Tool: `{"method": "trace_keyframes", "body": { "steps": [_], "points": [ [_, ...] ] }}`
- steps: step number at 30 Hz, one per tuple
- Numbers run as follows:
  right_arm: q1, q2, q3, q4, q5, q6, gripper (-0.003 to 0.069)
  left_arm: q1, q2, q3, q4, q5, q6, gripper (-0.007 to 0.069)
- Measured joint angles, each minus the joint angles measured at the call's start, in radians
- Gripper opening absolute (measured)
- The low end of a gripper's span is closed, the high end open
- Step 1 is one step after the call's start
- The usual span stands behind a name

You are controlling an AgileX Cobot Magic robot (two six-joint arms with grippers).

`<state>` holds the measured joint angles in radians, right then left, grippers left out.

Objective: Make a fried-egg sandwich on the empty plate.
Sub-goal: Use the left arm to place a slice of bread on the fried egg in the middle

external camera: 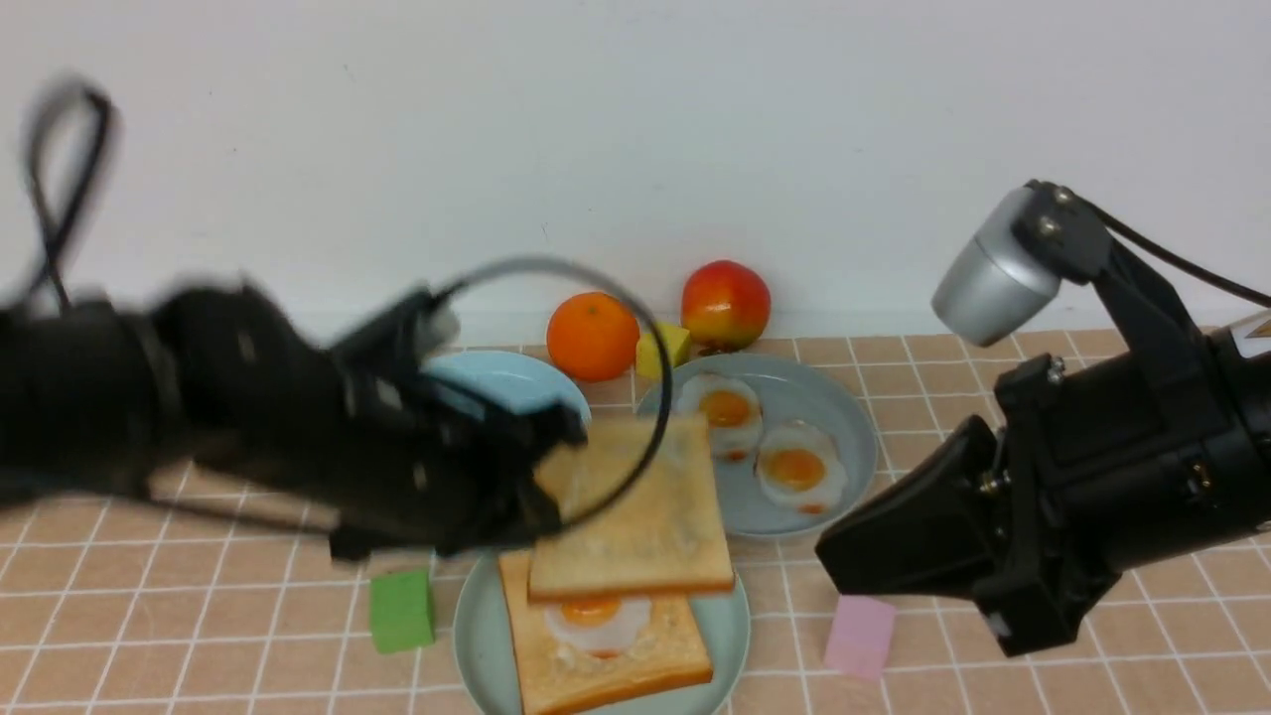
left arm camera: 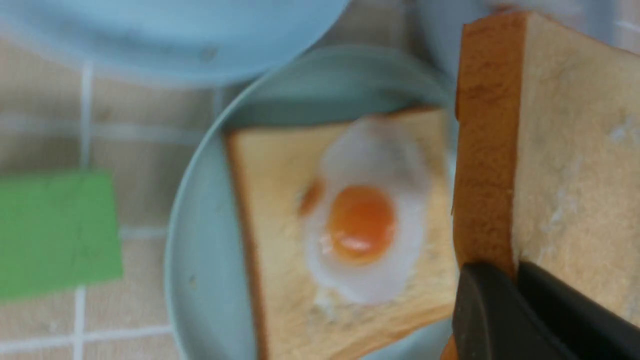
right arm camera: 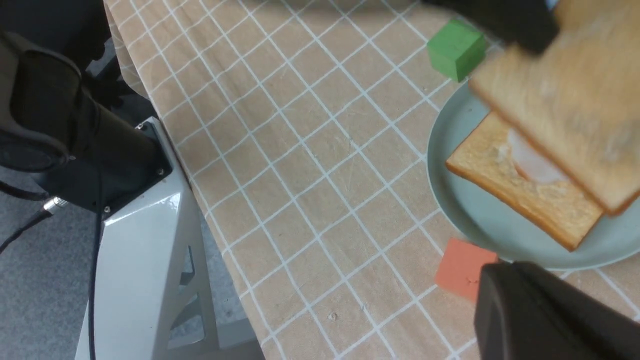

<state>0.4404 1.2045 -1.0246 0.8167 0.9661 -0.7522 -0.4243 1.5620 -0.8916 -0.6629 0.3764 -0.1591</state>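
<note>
- Golden-tan top slice [external camera: 635, 516] hangs just above the fried egg [external camera: 596, 618] on the lower slice [external camera: 616, 667], with the mint-green plate [external camera: 477, 636] beneath.
- Left hand [external camera: 548, 472] pinches its crust edge; the slice is likely light and stiff, so the grip there looks sound.
- Right hand's [external camera: 894, 546] opening cannot be told.

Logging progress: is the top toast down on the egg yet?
Not down: the left gripper holds the top toast above the fried egg, gap visible.

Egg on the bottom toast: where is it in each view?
Front: fried egg low centre, peeking from under the held toast.
Left wrist: fried egg fully exposed on lower toast.
Right wrist: fried egg, a sliver under the held toast.
Shared: green block beside the plate.
</note>
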Motion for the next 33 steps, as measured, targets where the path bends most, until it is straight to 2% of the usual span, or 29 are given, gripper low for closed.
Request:
{"method": "trace_keyframes", "body": {
  "steps": [6,13,17,23,25,28,33],
  "points": [
    [0.000,0.000,0.000,0.000,0.012,0.000,0.0013,-0.008,0.026,0.087,-0.029,-0.093,-0.011,0.0015],
    [0.000,0.000,0.000,0.000,0.013,0.000,0.0020,-0.008,0.091,0.087,-0.045,-0.111,-0.011,0.0043],
    [0.000,0.000,0.000,0.000,0.015,0.000,0.0022,-0.008,0.105,0.087,-0.050,-0.111,-0.011,0.0108],
    [0.000,0.000,0.000,-0.001,-0.024,0.000,0.0031,-0.008,0.105,0.077,-0.050,-0.051,-0.008,0.0282],
    [0.000,0.000,0.000,-0.002,-0.041,0.007,0.0032,-0.008,0.105,0.071,-0.050,-0.030,-0.006,0.0314],
    [0.000,0.000,0.000,-0.045,-0.079,0.118,0.0037,-0.009,0.080,0.053,-0.046,0.006,0.026,0.0375],
    [0.000,-0.017,0.000,-0.198,-0.078,0.346,0.0043,-0.009,-0.005,0.045,-0.036,0.025,0.080,0.0390]
  ]
}}
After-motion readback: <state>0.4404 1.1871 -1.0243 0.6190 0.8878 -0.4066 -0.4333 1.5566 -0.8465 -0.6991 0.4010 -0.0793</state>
